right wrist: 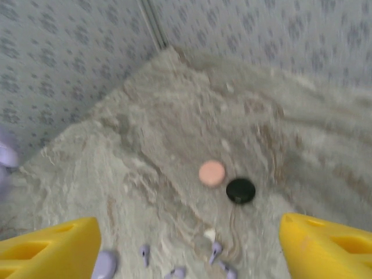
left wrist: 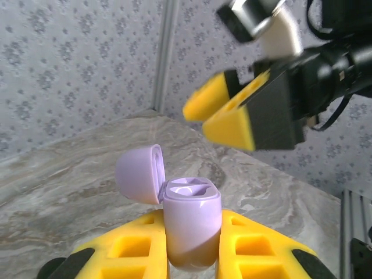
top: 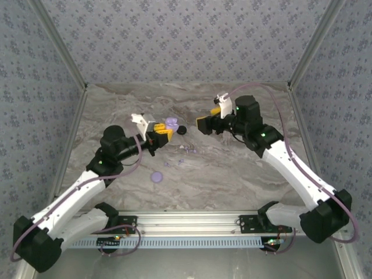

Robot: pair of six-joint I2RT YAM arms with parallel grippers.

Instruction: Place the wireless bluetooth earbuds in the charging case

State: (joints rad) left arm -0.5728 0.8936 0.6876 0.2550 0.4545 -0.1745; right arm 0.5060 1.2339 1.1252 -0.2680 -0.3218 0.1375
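The small earbuds [right wrist: 215, 251] lie scattered on the marble worktop [right wrist: 174, 116], near the right pincer [right wrist: 189, 232], whose fingers stand spread and empty. The left pincer [left wrist: 192, 258] pinches the lavender charging case [left wrist: 192, 215], upright, lid open.

The charging case [left wrist: 192, 203] sits clamped in the left tool [left wrist: 192, 220], its base visible between the fingers. The right tool [left wrist: 199, 118] looks blurred. The earbuds [right wrist: 215, 251] on the counter [right wrist: 174, 116] are blurry, and some are cropped.
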